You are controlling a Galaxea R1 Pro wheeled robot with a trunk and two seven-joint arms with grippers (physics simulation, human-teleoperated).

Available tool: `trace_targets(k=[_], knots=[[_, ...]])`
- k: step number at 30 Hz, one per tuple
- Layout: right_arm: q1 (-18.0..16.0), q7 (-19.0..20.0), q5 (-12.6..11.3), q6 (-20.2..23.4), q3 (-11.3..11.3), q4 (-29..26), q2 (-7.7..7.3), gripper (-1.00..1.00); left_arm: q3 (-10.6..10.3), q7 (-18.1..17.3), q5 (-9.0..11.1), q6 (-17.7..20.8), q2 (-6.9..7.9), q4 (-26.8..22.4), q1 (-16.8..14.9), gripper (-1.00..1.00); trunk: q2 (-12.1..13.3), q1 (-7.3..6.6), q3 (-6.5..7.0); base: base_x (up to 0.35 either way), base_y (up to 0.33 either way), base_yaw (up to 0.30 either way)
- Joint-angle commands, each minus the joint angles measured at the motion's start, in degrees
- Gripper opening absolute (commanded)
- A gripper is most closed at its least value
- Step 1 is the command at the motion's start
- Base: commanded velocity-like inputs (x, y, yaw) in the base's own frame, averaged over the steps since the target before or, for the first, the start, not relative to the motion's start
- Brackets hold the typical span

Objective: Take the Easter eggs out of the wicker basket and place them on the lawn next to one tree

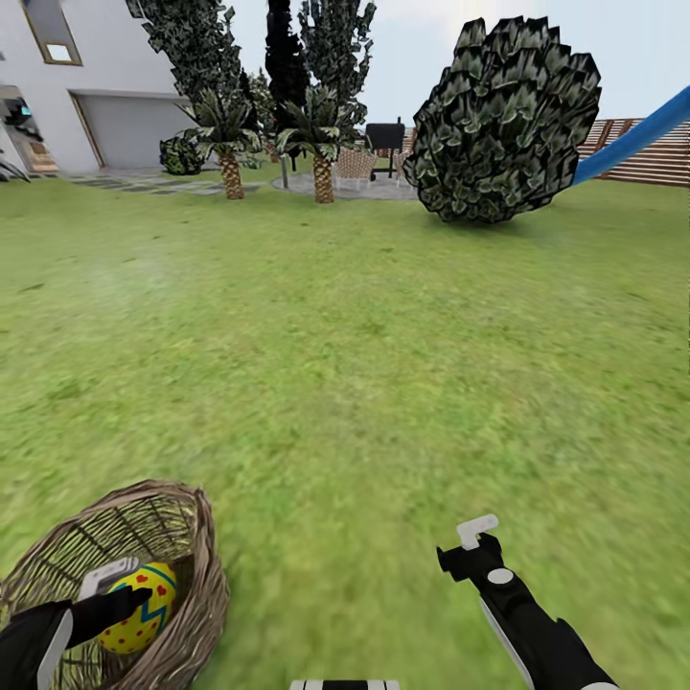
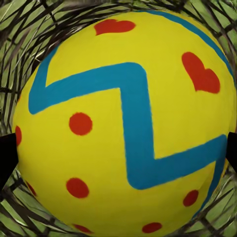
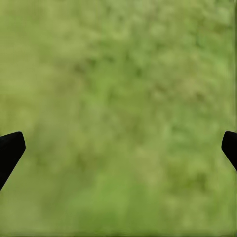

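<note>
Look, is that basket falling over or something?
No, the round brown wicker basket stands upright on the green lawn, its opening upward. The left claw reaches inside around a yellow zigzag egg.

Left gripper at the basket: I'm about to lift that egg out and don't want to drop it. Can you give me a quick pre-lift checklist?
1. Easter egg sits between the left gripper fingers: ok, a fingertip at each side.
2. Firm closure on the egg: cannot tell; contact isn't clearly visible.
3. Egg inside the wicker basket: ok, lattice surrounds it.
4. Other eggs in the basket: cannot tell.
5. Right gripper out of the way: ok, open over bare lawn.
6. Basket upright: ok, its opening faces up.
</note>
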Motion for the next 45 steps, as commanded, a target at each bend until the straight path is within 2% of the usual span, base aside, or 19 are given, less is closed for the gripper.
trace_targets(k=[1,45], knots=[[0.0,-0.3,0.4,0.4,0.3,-0.1,-0.03,1.0,0.2,-0.4,-0.2,0.3,-0.06,-0.1,0.0,-1.0,0.4,-0.24,0.14,-0.011,0.003,0.0],[0.0,-0.2,0.4,0.4,0.4,1.3,0.4,1.0,0.3,-0.4,-0.2,0.2,-0.08,-0.2,0.0,-1.0,18.0,-9.9,8.04,0.0,0.0,0.0]])
